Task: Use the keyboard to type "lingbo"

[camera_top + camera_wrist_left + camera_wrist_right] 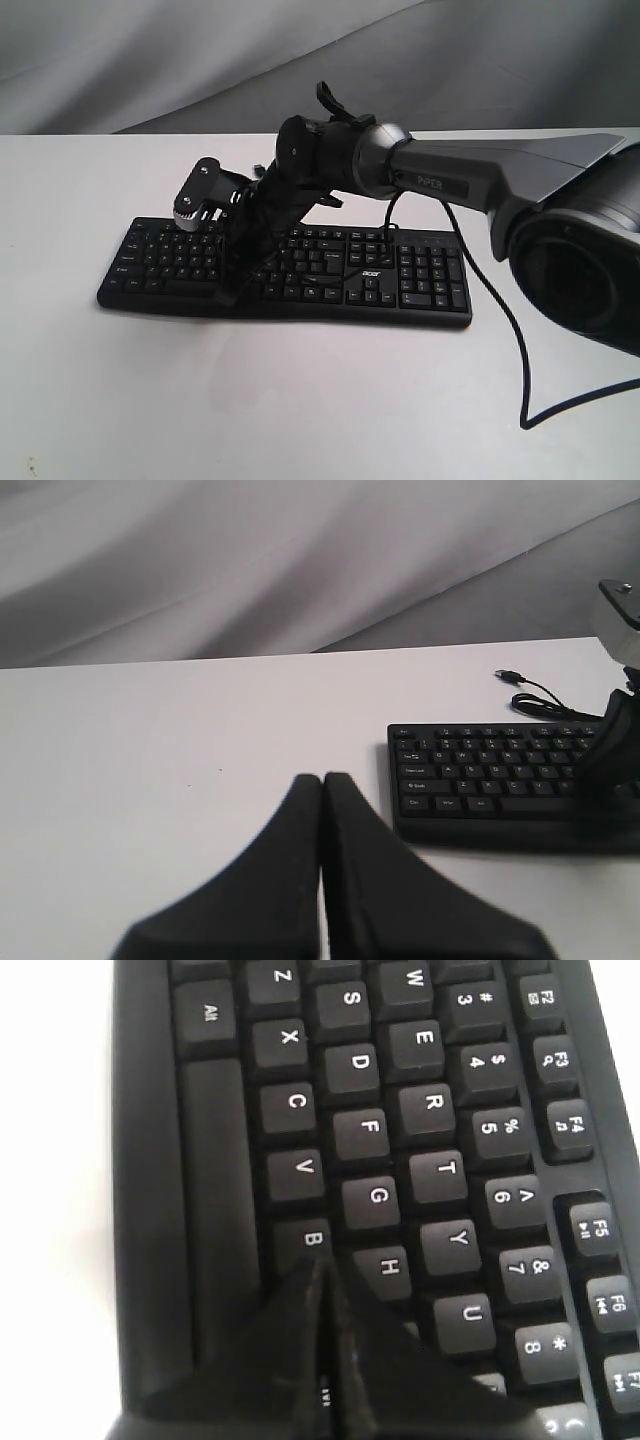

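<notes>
right wrist view: 1 keyboard; right fingers and left fingers pressed together.

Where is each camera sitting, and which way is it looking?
Exterior view: off the arms, sees the whole keyboard and the right arm reaching over it.
Left wrist view: low over the table, looking past the shut left fingers toward the keyboard's end.
Right wrist view: close above the keys, behind the shut right fingers near B.
All three share the keyboard.

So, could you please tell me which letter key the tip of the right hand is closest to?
The B key: the tip of the shut right hand lies over its edge, while V, G and H lie clear of it.
</notes>
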`<act>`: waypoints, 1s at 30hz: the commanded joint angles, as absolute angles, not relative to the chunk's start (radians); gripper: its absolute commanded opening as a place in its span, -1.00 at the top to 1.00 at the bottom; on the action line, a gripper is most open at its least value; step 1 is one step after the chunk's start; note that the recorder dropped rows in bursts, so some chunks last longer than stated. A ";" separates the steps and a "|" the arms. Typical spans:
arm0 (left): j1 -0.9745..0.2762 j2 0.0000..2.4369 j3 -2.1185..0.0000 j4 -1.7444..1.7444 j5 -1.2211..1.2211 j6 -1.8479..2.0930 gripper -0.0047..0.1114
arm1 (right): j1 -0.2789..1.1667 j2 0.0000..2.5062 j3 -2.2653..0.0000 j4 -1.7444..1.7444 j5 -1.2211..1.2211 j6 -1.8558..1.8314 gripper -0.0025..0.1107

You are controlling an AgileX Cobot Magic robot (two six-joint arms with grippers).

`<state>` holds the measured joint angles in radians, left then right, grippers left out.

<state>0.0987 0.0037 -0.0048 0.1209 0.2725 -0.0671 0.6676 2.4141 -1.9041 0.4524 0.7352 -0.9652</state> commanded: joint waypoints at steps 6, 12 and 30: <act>0.100 0.000 0.000 0.117 0.265 -0.069 0.91 | 0.670 2.407 -1.978 0.448 0.725 -0.974 0.96; 0.100 0.000 0.000 0.117 0.265 -0.069 0.91 | 0.670 2.476 -2.113 0.448 0.799 -0.960 0.96; 0.100 0.000 0.000 0.117 0.265 -0.069 0.91 | 0.670 2.552 -2.170 0.481 0.843 -0.958 0.96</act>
<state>0.0987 0.0037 -0.0048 0.1209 0.2725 -0.0671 0.6676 2.5533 -2.1650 0.4712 0.8356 -0.9586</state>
